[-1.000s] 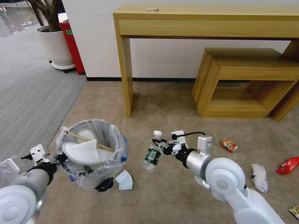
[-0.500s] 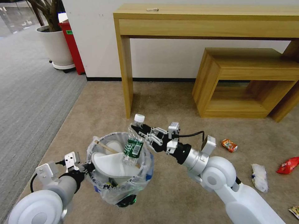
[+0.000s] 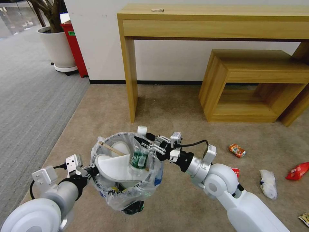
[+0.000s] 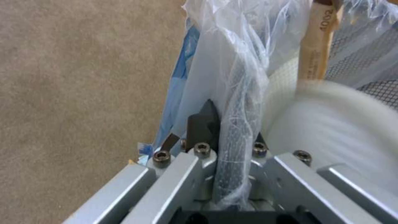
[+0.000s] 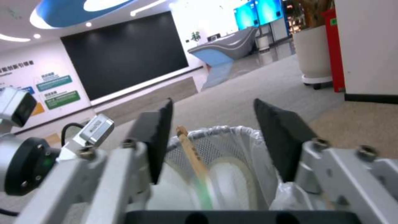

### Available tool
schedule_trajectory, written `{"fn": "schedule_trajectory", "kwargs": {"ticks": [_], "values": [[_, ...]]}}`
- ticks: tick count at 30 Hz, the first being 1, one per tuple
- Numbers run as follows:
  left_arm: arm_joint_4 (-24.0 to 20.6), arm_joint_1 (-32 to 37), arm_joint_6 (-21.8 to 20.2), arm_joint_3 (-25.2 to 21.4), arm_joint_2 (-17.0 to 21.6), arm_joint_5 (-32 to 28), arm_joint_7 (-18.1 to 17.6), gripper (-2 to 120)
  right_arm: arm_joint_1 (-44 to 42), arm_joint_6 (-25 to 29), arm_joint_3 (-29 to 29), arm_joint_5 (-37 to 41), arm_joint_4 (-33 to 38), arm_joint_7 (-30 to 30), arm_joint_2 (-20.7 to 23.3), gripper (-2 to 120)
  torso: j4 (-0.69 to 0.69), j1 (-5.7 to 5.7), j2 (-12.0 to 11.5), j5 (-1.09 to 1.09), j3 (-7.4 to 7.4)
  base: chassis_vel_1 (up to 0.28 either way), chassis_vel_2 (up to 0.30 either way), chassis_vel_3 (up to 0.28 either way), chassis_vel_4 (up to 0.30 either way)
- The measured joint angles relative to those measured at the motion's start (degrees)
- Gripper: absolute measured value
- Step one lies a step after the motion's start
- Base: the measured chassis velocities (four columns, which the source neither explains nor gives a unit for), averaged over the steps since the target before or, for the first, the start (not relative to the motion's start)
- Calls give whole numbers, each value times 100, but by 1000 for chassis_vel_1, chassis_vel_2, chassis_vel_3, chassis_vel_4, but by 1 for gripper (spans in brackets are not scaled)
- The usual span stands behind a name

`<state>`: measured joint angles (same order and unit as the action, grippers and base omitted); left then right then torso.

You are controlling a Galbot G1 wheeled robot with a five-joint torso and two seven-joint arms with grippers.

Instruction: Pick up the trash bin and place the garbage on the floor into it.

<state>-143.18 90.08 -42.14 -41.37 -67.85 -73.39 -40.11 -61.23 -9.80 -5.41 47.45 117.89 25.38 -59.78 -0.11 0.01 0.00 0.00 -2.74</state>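
The left gripper (image 4: 232, 137) is clamped on the rim of the trash bin (image 3: 127, 175), holding it raised above the floor (image 3: 180, 106) at front left. Its plastic liner (image 4: 232, 62) is pinched between the fingers. The right gripper (image 3: 144, 141) sits over the bin's far edge with jaws spread apart, holding nothing. The green-labelled bottle (image 3: 139, 154) stands partly inside the bin, cap up, beside a white slipper (image 3: 117, 166) and a wooden stick (image 3: 111, 149). On the carpet to the right lie a crushed can (image 3: 237, 150), a white wrapper (image 3: 267, 183) and a red wrapper (image 3: 297, 170).
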Motion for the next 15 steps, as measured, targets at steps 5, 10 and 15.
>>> {"fn": "schedule_trajectory", "kwargs": {"ticks": [5, 10, 15], "values": [[96, -35, 0, -168, 31, -41, -5, 1, -112, 268, -103, 4, 5, -48, 45, 73, 0, 0, 0, 0, 0, 0, 0, 0, 0], [289, -166, 0, -600, 113, -120, -47, 1, -290, 634, -353, -158, 121, -1099, -48, 93, 0, 0, 0, -1, 0, 0, 0, 0, 0], [498, -287, 0, -981, 128, 348, -18, 1, -547, 717, -997, -633, 97, -2378, -306, 100, 1, 0, 0, 0, 0, 0, 0, 0, 0]]}}
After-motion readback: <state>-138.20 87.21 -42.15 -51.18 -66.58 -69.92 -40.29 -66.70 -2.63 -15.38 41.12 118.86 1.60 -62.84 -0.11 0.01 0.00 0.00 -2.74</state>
